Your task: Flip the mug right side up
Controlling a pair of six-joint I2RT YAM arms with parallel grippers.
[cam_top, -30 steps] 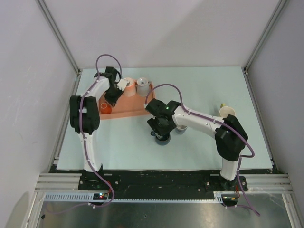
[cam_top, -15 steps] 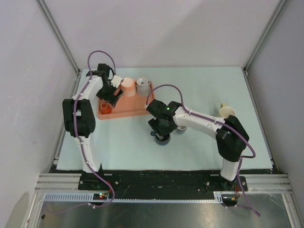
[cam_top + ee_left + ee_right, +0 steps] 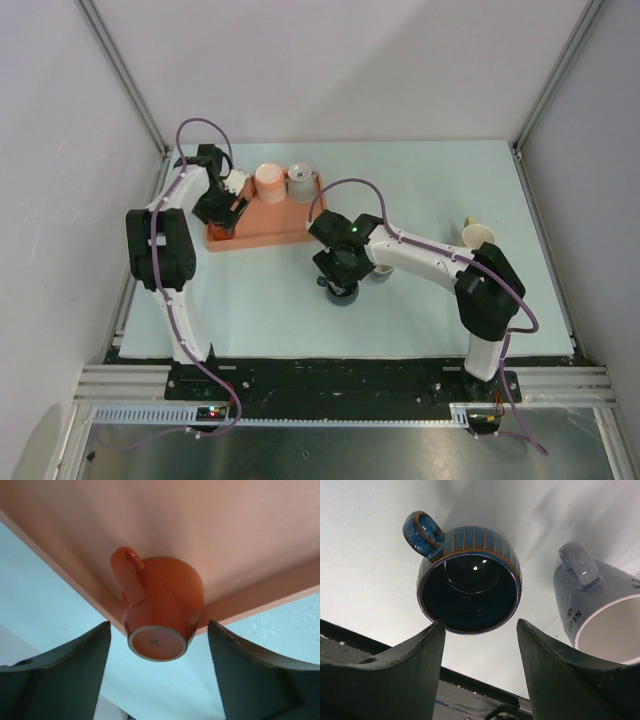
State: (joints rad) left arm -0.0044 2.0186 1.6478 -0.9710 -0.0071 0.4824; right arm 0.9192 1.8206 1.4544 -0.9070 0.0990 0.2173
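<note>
L arm is reaching over to the flat salmon-orange plastic tray (image 3: 240, 530) at the far left of the pale blue-green table (image 3: 420, 180). The small glossy orange ceramic mug (image 3: 162, 600) sits in the tray's near-left corner, bottom up, w/ its unglazed base ring facing the wrist cam and its handle sticking out to one side. The left gripper (image 3: 159, 627) is spread wide, one finger either side of that mug w/ a gap on both sides, so nothing is held. Also on the tray, at the far edge: a peach cup (image 3: 270, 184) and a grey cup (image 3: 302, 184), side by side. Mid-table, the right gripper (image 3: 480, 625) hangs partly open and empty over a dark blue ribbed mug (image 3: 470, 580) standing mouth up. A grey dimpled mug w/ lettering (image 3: 600, 600) is just beside it, not touching. A pale cream cup (image 3: 478, 236) stands well apart at the right.
</note>
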